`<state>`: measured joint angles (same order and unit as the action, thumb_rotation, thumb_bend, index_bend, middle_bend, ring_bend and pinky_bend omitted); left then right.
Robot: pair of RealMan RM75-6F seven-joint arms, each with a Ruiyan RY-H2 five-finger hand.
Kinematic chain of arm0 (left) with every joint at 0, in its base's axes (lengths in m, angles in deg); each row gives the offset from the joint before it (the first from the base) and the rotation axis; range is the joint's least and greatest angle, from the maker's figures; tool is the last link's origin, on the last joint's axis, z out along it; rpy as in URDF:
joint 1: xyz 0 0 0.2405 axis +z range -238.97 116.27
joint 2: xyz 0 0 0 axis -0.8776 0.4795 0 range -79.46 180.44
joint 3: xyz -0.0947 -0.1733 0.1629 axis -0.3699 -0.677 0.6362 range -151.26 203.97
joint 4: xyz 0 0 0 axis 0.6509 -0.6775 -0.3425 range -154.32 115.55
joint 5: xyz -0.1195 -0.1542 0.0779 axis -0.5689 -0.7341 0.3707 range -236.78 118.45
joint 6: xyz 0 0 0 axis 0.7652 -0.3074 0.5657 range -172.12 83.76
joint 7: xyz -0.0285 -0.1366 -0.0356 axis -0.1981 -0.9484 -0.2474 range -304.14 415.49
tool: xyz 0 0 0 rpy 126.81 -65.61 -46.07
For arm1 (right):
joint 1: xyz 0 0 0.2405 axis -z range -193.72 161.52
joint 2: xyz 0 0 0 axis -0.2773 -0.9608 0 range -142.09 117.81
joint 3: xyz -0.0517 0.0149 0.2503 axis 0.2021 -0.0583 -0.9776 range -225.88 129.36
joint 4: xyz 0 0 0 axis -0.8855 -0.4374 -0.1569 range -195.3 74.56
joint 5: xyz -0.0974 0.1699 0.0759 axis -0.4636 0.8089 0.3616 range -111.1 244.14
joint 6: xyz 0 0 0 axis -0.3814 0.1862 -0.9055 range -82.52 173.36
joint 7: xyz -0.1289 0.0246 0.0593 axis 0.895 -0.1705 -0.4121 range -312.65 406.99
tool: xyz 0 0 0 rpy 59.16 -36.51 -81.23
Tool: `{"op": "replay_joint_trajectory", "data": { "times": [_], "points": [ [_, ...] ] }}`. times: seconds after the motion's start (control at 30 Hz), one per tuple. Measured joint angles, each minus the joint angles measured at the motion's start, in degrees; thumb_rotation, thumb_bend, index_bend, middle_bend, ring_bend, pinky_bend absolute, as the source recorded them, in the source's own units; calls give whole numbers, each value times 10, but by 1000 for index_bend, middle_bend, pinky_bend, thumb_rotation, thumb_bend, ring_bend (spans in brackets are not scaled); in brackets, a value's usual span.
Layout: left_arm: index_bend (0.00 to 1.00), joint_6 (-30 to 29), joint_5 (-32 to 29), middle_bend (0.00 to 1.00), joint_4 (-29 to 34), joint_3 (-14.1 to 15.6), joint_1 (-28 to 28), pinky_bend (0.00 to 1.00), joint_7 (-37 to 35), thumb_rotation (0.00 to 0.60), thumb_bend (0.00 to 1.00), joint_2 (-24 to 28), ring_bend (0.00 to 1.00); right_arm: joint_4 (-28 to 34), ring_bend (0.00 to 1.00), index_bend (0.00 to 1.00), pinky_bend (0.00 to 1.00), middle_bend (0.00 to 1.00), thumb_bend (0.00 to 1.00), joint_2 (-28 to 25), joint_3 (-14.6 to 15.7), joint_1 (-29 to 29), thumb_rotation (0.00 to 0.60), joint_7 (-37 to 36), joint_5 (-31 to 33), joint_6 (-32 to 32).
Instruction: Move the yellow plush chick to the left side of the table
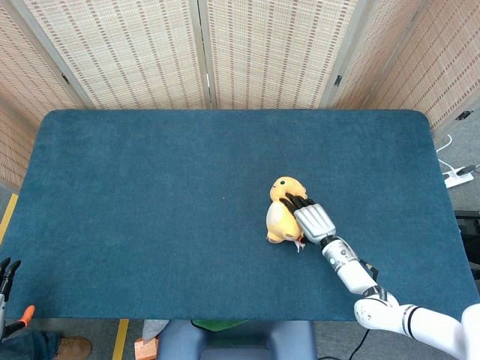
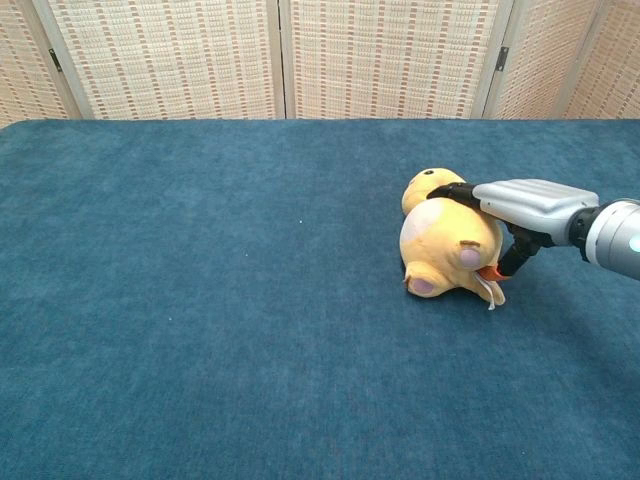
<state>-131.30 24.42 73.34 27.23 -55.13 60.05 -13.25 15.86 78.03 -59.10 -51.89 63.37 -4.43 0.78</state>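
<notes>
Yellow plush chick (image 1: pixel 280 218) lies on its back on the blue felt table (image 1: pixel 150 210), right of the table's middle, head pointing toward the woven screens (image 1: pixel 225 52) at the far edge. In chest view the chick (image 2: pixel 440 245) shows its white belly and pink foot soles, tipped a bit onto its side, with a small white tag at its near right end.

Right hand (image 1: pixel 311 219) is on the chick's right flank, palm down. Dark fingers (image 1: pixel 294 202) are draped over the top of the body near the neck. Chest view: right hand (image 2: pixel 525 205) reaches in from the right edge, fingertips (image 2: pixel 450 190) curling over the upper body, orange thumb tip tucked low against the chick's near right side by the tag. Fingers above, thumb below, with the plush between them: reads as a grasp closing on the toy, though how firm it is cannot be told. Chick rests on the felt, not lifted.

Left hand (image 1: pixel 6 279) is just off the table's near left corner, well apart from the chick; only dark fingertips and an orange tip show, spread apart, holding nothing. Not seen in chest view.
</notes>
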Motion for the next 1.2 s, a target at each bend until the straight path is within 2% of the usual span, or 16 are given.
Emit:
{"op": "replay_joint_trajectory", "data": {
  "times": [0.1, 0.2, 0.4, 0.53, 0.7, 0.8, 0.93, 1.03, 1.1, 1.17, 1.2],
  "points": [
    [0, 1, 1, 46, -2, 1, -1, 227, -6, 600, 319, 2, 66, -6, 737, 742, 942, 808, 585, 13, 7, 4, 600, -8, -35, -47],
    [0, 0, 2, 46, -2, 2, -1, 227, -7, 600, 319, 2, 66, -10, 775, 791, 980, 843, 626, 26, 15, 9, 600, -24, -80, -102],
    [0, -2, 5, 46, 0, 3, -1, 227, -8, 600, 320, 3, 66, -10, 787, 808, 996, 853, 643, 44, 27, 13, 600, -59, -150, -174],
    [0, -5, 8, 46, -1, 5, 0, 227, -19, 600, 320, 5, 66, 6, 784, 808, 996, 849, 642, 88, 28, -3, 600, -60, -211, -217],
    [0, -7, 10, 46, -5, 7, 1, 227, -42, 600, 320, 10, 66, -11, 781, 808, 996, 846, 642, 177, 19, -41, 600, -45, -227, -214],
    [0, -8, 10, 46, -9, 8, 2, 227, -59, 600, 319, 15, 66, -43, 775, 808, 996, 845, 640, 234, 11, -67, 600, -26, -229, -203],
    [0, -14, 16, 46, -13, 10, 6, 227, -80, 600, 319, 20, 66, -111, 763, 808, 984, 836, 634, 299, 1, -96, 600, 3, -225, -187],
    [0, -21, 24, 46, -17, 13, 8, 226, -93, 600, 319, 23, 66, -160, 729, 803, 923, 797, 607, 339, -5, -112, 600, 18, -217, -175],
    [0, -22, 27, 46, -20, 14, 9, 226, -99, 600, 320, 25, 66, -185, 627, 693, 810, 684, 551, 358, -6, -119, 600, 22, -212, -167],
    [0, -23, 30, 46, -21, 15, 8, 226, -104, 600, 320, 26, 66, -202, 432, 372, 606, 460, 489, 369, -5, -123, 600, 23, -202, -150],
    [0, -23, 32, 46, -21, 16, 8, 226, -106, 600, 320, 27, 66, -205, 375, 265, 554, 390, 475, 371, -5, -125, 600, 23, -197, -142]
  ]
}}
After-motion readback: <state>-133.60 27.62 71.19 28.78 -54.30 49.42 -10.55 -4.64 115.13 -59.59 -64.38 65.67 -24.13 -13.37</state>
